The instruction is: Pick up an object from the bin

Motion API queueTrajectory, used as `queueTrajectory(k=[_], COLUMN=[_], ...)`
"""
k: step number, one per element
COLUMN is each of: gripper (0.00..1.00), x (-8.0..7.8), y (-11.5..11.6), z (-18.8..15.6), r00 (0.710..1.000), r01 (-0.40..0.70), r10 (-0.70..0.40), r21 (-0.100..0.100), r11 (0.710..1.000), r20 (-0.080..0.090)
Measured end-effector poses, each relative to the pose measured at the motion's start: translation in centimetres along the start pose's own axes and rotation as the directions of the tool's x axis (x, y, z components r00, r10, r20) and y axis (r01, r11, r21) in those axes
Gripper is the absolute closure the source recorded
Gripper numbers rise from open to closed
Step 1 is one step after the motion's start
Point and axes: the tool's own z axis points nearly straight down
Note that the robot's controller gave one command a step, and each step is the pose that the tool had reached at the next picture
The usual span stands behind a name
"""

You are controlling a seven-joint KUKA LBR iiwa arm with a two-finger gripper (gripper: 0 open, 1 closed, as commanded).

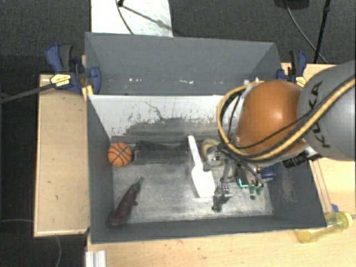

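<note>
Orange cover (267,115) on the arm (334,118), standing highest over the bin (167,199), is masking much of the bin's right half. Beneath it the pincer (219,199) is hanging low over the floor, just right of the near end of a white bar (196,168) that is lying lengthwise near the bin's middle. Whether it is touching the bar cannot be told, nor whether the pincer is apart or together, since it is showing as a dark tangle under the cover. Nothing is showing as held.

The bar, being nearest, is judged the likeliest thing to pick. To do this step well, the pincer should be centring across the bar's narrow width, not along its length. It should be coming down far enough to close below the bar's top edge, while keeping clear of the yellowish ring (210,147) lying just behind.

A dark block (161,152) is lying close beside the bar, and an orange ball (119,154) and a purple aubergine toy (125,203) are lying well apart to the left. The ring is being partly hidden by the arm, and whatever is lying under the cover is hidden too.
</note>
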Motion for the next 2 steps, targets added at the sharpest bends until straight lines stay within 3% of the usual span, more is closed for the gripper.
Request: queueTrajectory(k=[1, 2], gripper=[0.0, 0.0], x=[-0.2, -3.1], y=[0.0, 1.4], z=[-0.4, 4.4], r00=[1.0, 1.0], r01=[-0.002, 0.026], r10=[0.002, -0.026], r21=[-0.001, 0.0], r11=[1.0, 1.0], r20=[0.008, 0.016])
